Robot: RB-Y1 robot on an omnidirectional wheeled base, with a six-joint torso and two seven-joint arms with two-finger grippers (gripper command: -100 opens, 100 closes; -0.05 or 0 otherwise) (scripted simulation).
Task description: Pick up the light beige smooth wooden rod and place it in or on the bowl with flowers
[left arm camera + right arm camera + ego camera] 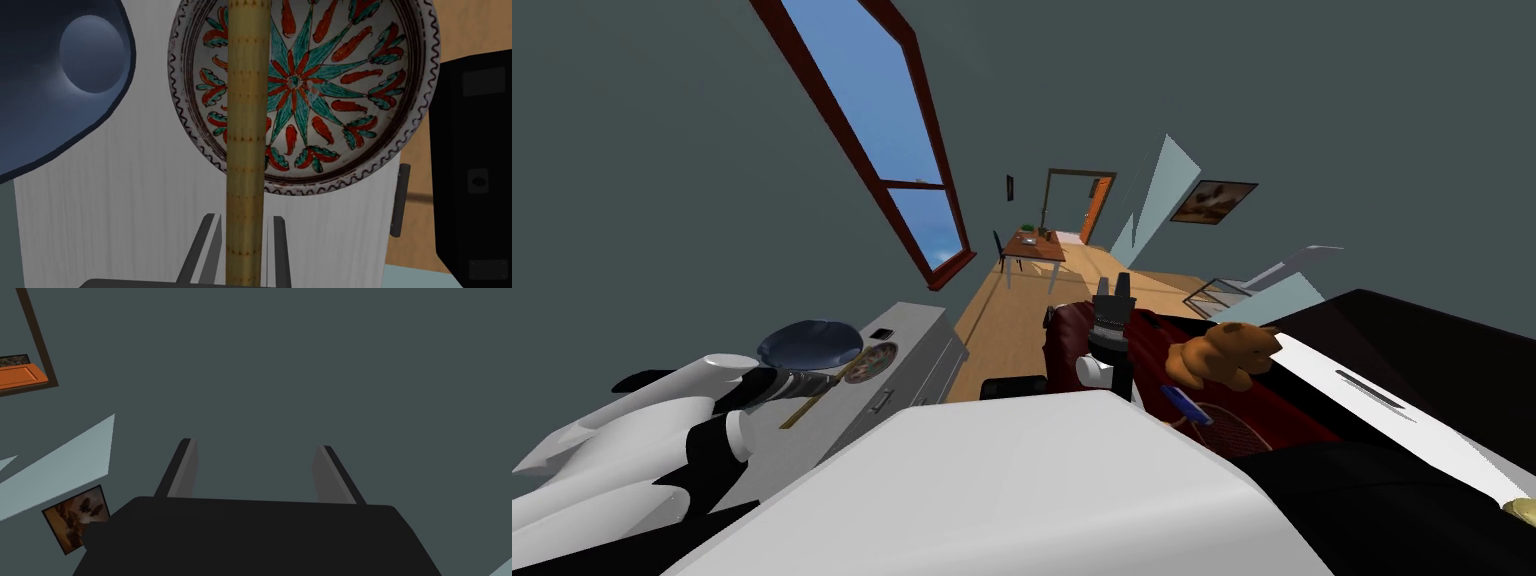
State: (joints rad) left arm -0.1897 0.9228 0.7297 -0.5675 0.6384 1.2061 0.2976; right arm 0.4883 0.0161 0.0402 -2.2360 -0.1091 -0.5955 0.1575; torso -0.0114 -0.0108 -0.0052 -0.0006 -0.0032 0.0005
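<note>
1. A smooth dark blue bowl (pixel 60 100) sits on the white counter (pixel 125 210), left of the left pincer (pixel 245 218).
2. That pincer clamps the tan cylindrical rod (pixel 245 125), whose long axis points straight ahead along its fingers.
3. The rod's far end crosses the round bowl with flowers (pixel 350 100), painted red and teal.
4. The right pincer (pixel 255 444) gapes wide.

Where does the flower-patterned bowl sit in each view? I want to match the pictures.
Head view: lower left, the flowered bowl on the grey cabinet.
Left wrist view: just beyond the left gripper, whose rod crosses in front of it.
Right wrist view: aimed elsewhere; right gripper open.
Shared landmark: the dark blue bowl beside it.
</note>
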